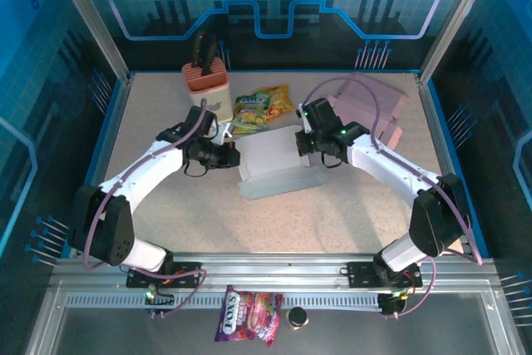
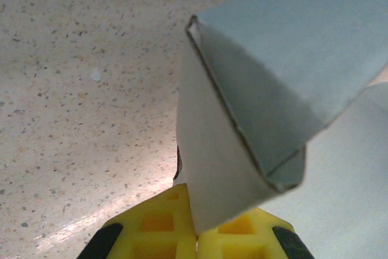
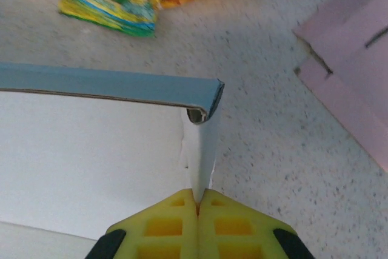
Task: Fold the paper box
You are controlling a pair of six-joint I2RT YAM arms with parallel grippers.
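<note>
The white paper box point(image 1: 270, 164) is held half-folded above the middle of the table, its near flap spread toward the front. My left gripper point(image 1: 231, 155) pinches the box's left side wall point(image 2: 212, 168); the yellow fingers point(image 2: 151, 225) are shut on that wall, which stands upright. My right gripper point(image 1: 306, 145) holds the right side wall point(image 3: 203, 156), its yellow fingers point(image 3: 160, 225) closed tight on the thin card. The folded far wall point(image 3: 109, 86) runs across the top of the right wrist view, its rolled corner beside the gripped wall.
A pink flat box point(image 1: 374, 106) lies at the back right, behind my right arm. A snack bag point(image 1: 259, 108) and a pink holder with a dark tool point(image 1: 206, 72) sit behind the box. Another snack bag point(image 1: 248, 315) rests off the table's front rail.
</note>
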